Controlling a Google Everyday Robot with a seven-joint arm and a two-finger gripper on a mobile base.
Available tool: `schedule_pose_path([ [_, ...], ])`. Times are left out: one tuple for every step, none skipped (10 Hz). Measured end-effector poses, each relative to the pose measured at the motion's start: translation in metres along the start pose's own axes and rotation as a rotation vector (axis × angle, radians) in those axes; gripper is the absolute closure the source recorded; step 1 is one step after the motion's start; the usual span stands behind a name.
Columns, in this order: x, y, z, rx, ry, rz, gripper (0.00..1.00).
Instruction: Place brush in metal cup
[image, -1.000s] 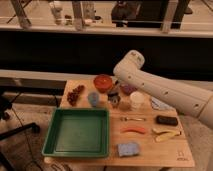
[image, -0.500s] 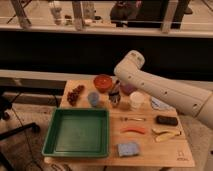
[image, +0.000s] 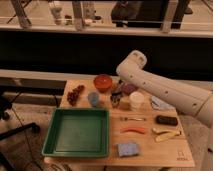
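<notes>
The tool (image: 117, 100) hangs just right of the small dull blue-grey metal cup (image: 93, 98), likely for placing; its grip state cannot be told.

The claw (image: 116, 99) hovers above a tight cluster: metal cup (image: 93, 98) on its left, white cup (image: 136, 100) on its right, red bowl (image: 103, 82) just behind. The big white arm (image: 160, 90) hangs over the far right of the table (image: 156, 151), so that side's pretty much blocked. There's a bare gap between the metal cup and the grapes (image: 75, 94) further left, and the air right above that cup looks open. The low green tray (image: 77, 132) fills the near left, and near right it's flat clutter, an orange carrot-looking thing (image: 134, 130) and a blue sponge (image: 128, 148), with strips of bare wood between.
</notes>
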Motion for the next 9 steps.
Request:
schedule_pose_path([
  [0.002, 0.001, 0.003, -0.002, -0.002, 0.005, 1.0],
  [0.003, 0.002, 0.007, -0.004, -0.006, 0.01, 1.0],
  [0.004, 0.002, 0.01, -0.004, -0.011, 0.015, 1.0],
  [0.004, 0.002, 0.013, -0.002, -0.016, 0.019, 1.0],
  [0.003, 0.001, 0.015, 0.0, -0.02, 0.019, 1.0],
  [0.001, -0.003, 0.018, 0.004, -0.026, 0.019, 1.0],
  [0.0, -0.003, 0.019, 0.005, -0.029, 0.019, 1.0],
  [-0.002, -0.004, 0.02, 0.007, -0.032, 0.018, 1.0],
  [-0.003, -0.004, 0.021, 0.008, -0.035, 0.017, 1.0],
])
